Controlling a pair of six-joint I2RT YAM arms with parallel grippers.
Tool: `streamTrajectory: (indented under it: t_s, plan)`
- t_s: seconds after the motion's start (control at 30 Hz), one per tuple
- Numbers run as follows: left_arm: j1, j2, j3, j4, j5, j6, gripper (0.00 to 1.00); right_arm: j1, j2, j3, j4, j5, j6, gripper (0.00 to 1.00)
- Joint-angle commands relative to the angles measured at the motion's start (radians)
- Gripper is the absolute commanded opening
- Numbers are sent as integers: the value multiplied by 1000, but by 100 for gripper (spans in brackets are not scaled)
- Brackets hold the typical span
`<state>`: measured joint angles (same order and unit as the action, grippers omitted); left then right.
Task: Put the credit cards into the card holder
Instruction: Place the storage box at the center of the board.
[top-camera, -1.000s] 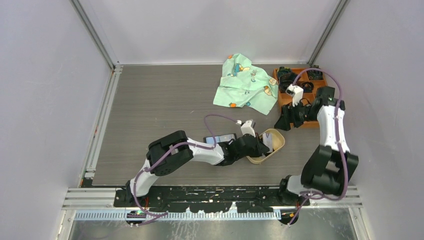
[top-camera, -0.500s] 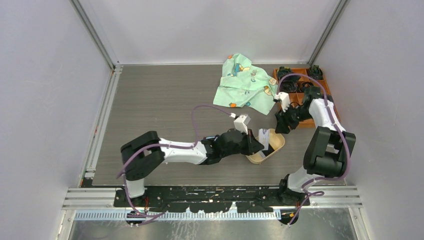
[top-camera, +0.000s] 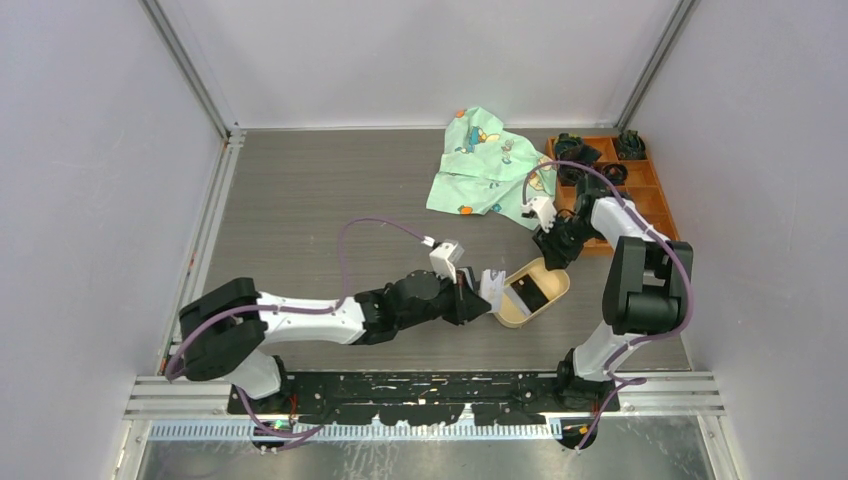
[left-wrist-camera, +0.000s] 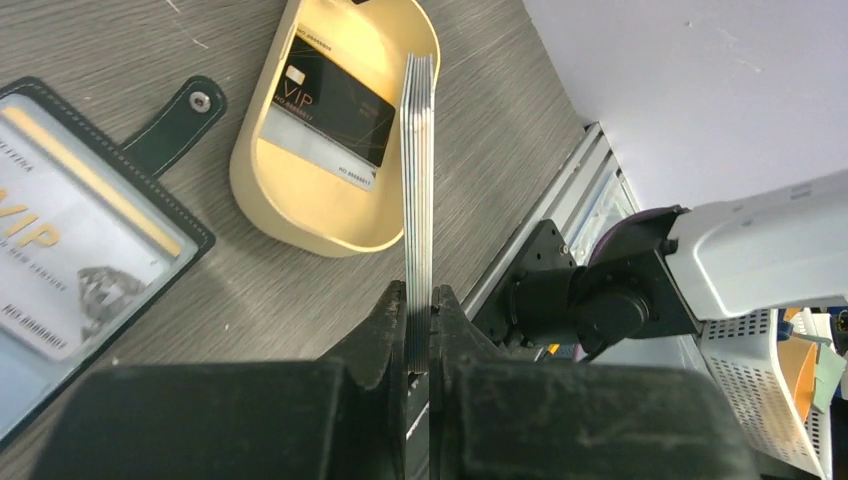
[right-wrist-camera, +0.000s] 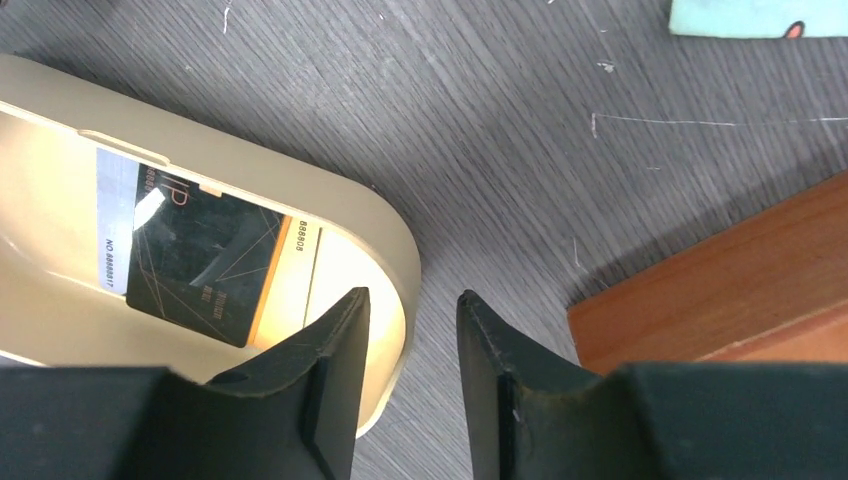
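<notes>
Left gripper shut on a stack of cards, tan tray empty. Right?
Not quite. The left gripper is shut on the stack of cards, but the tray is not empty. One black card lies flat in it, as the left wrist view shows.

Grey wood-grain table (top-camera: 320, 210) bearing green printed cloth (top-camera: 487, 175), orange compartment box (top-camera: 640, 200), tan oval tray (top-camera: 561, 285), black leather card holder (left-wrist-camera: 180, 115).
</notes>
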<state>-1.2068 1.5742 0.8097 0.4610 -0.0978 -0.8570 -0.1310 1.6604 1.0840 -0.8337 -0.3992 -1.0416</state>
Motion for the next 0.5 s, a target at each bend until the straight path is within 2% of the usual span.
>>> streamTrajectory:
  t_s: [0.0, 0.1, 0.2, 0.47]
  plan:
    - [2, -131, -51, 45, -38, 40, 0, 11, 21, 17, 3, 10, -31, 37]
    - [2, -180, -91, 34, -56, 43, 0, 14, 38, 38, -44, -14, -55, 18]
    - [2, -222, -120, 21, -69, 46, 0, 13, 26, 51, -99, -27, -89, 6]
    - [2, -370, -144, -95, -109, 95, 0, 10, -112, 113, -279, -53, -126, 1]
